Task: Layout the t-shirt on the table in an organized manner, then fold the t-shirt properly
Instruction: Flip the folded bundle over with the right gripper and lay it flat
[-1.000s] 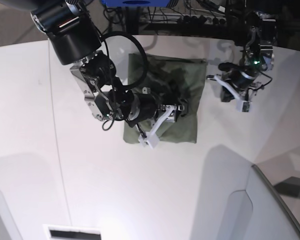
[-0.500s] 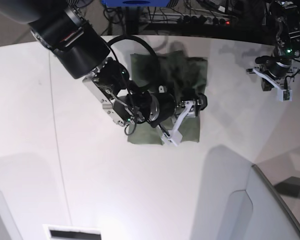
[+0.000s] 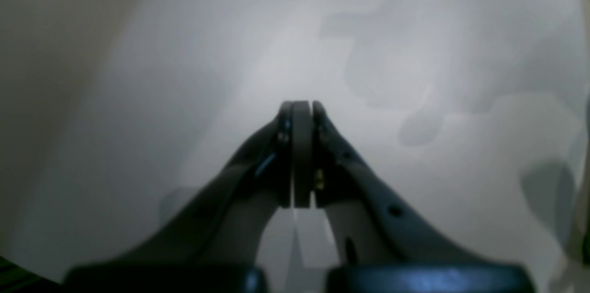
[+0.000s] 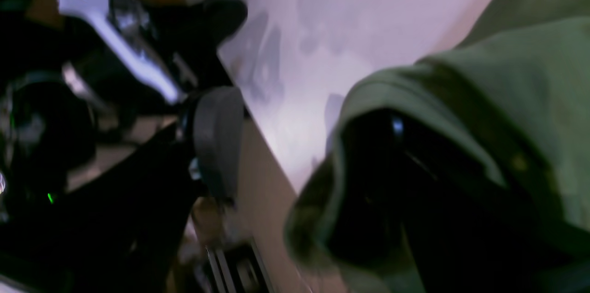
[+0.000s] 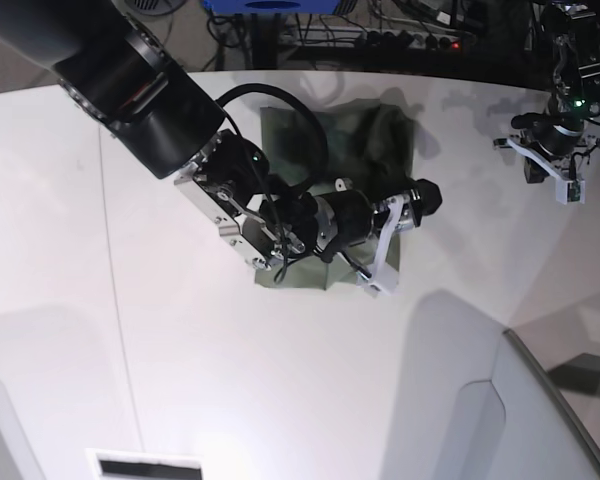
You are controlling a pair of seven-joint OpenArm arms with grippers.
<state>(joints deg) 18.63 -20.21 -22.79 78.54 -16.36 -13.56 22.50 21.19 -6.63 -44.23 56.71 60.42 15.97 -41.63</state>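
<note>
The large smooth white table point(image 5: 100, 330) with a curved far edge fills the frame; a folded olive-green fabric t-shirt point(image 5: 365, 140) lies upper centre on it.

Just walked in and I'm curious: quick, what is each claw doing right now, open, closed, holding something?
Left claw: closed, empty, over the white table.
Right claw: open wide, one finger tucked under the olive-green fabric t-shirt.

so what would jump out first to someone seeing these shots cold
The big black right arm dominates the base view, reaching across the folded olive-green fabric t-shirt near the far edge of the large white smooth table. Its right gripper stands open over the shirt's right border, one finger under a fold of cloth in the wrist view. The left gripper, shut and empty, hangs far right.
</note>
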